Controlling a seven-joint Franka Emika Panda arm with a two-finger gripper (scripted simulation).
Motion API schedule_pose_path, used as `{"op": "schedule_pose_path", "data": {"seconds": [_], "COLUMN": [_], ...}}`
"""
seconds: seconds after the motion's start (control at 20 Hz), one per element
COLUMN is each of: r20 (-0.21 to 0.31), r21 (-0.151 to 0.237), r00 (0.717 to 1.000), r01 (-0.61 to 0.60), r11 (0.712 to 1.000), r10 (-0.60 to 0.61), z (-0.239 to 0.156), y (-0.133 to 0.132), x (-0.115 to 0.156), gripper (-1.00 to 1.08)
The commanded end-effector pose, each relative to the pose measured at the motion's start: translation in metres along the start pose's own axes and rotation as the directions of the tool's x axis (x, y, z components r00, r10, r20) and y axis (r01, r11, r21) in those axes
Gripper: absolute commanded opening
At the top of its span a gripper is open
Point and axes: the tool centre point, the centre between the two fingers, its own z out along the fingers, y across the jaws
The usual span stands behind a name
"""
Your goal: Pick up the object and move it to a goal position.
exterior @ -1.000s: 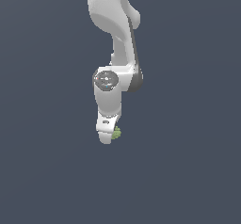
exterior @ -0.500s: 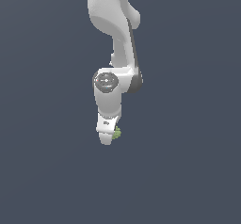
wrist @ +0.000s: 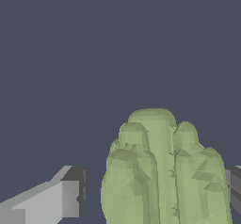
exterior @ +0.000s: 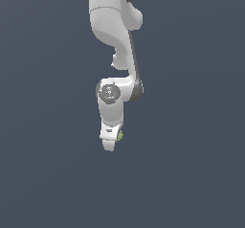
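The object is a lumpy moss-green blob that fills the space between my fingers in the wrist view. My white gripper is open around it. One finger stands a small gap away from the object, and the other finger sits right at its opposite side. In the exterior view only a green sliver of the object peeks out beside the gripper, which points straight down at the end of the arm.
A plain dark grey floor surrounds the arm on all sides. The white arm comes down from the top of the exterior view.
The arm has sunk a little lower, so the gripper sits further down around the object. The object has barely shifted.
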Motion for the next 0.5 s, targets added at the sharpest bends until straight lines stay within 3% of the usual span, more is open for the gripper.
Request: {"op": "schedule_pose_path", "data": {"seconds": [0.0,0.05,0.1,0.45], "r20": [0.0,0.0,0.0,0.0], "r21": [-0.002,-0.002,-0.002,-0.002], "r00": [1.0,1.0,1.0,1.0], "r01": [0.0,0.0,0.0,0.0], "r11": [1.0,1.0,1.0,1.0], "r10": [0.0,0.0,0.0,0.0], "z": [0.003,0.003,0.003,0.003], "y": [0.0013,0.0014,0.0014,0.0014], "x": [-0.0002,-0.0002,-0.0002,-0.0002], "gripper": [1.0,1.0,-1.0,-1.0]}}
